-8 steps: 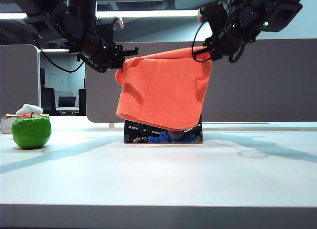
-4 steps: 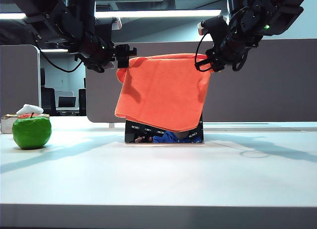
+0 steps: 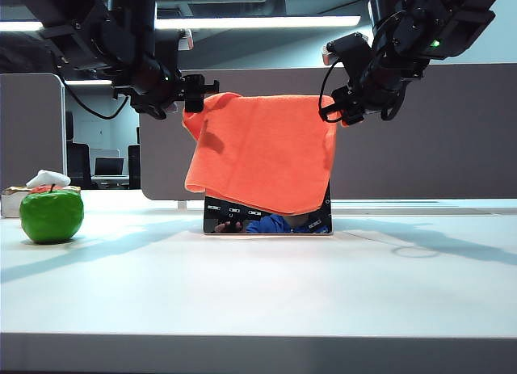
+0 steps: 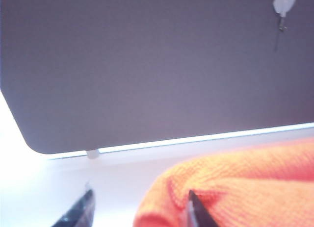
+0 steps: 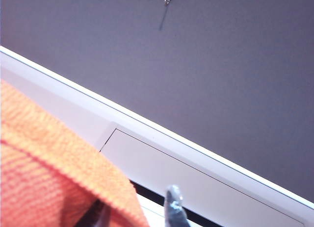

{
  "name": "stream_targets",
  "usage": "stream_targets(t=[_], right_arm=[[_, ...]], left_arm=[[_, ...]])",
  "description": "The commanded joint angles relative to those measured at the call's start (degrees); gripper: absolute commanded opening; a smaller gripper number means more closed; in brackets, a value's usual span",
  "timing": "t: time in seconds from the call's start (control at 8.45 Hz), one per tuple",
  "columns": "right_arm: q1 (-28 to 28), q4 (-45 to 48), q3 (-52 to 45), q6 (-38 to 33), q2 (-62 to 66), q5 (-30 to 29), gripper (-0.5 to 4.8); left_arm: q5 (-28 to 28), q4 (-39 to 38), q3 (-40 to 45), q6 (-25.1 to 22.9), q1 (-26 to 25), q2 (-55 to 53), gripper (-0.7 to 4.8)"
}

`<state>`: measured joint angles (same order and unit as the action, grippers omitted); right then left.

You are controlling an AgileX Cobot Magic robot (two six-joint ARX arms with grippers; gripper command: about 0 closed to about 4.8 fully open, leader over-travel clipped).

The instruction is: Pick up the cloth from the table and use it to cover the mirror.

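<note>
In the exterior view the cloth was a bright orange, fuzzy towel, draped over the mirror and hanging down its front in soft folds, its lower hem slanting. Only the mirror's dark, reflective bottom strip showed below the hem, standing upright on the white table. The left fingers were level with the cloth's upper corner on that side, just beside it; whether they touched it could not be told. The right fingers were at the opposite upper corner, right against the cloth edge. From here the gap of either pair could not be judged. A green apple sat well off to the left fingers' outer side, and a grey partition stood behind. No writing could be read.

In the left wrist view the two dark fingers stood wide apart. The cloth bulged between them, pressing against one finger and clear of the other, its looped weave plain.

In the right wrist view the fingers were partly apart, with a ribbed fold of cloth lying over one of them and not pinched. The partition filled the background.
</note>
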<state>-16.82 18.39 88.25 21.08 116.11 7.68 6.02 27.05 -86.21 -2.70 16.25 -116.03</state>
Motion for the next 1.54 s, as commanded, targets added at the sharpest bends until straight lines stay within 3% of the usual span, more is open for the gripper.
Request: stream_targets(t=[0.12, 0.35, 0.59, 0.71, 0.83, 1.06, 1.42, 1.54], right_arm=[[0.1, 0.2, 0.3, 1.7, -0.3, 0.1, 1.60], [0.1, 0.2, 0.3, 3.2, -0.5, 0.3, 1.62], [0.1, -6.4, 0.3, 2.9, -2.3, -1.0, 1.62], [0.1, -7.7, 0.3, 2.9, -2.6, -1.9, 1.62], [0.1, -13.8, 0.4, 1.0, -3.5, -6.8, 1.62], [0.6, -14.7, 0.4, 1.0, -3.4, -6.2, 1.83], [2.2, -14.5, 0.4, -0.4, -3.4, -4.7, 2.04], [2.2, -15.1, 0.4, -0.5, -3.4, -4.8, 2.04]], left_arm=[[2.1, 3.8, -0.3, 0.2, -0.5, 0.3, 1.94], [6.7, 10.7, -0.3, 0.2, -0.9, 1.7, 1.74], [-12.5, 2.4, -0.3, 0.2, -2.0, 5.1, 1.91], [-14.5, 0.8, -0.3, 0.1, -2.2, 5.5, 2.09], [-23.4, -5.4, -0.3, 0.1, -3.3, 6.3, 2.52], [-28.2, -9.5, -0.3, -0.2, -3.8, 6.4, 2.53], [-42.2, -10.8, -0.3, -0.1, -3.8, 6.4, 2.53], [-42.3, -12.2, -0.3, -0.5, -3.8, 6.4, 2.53]])
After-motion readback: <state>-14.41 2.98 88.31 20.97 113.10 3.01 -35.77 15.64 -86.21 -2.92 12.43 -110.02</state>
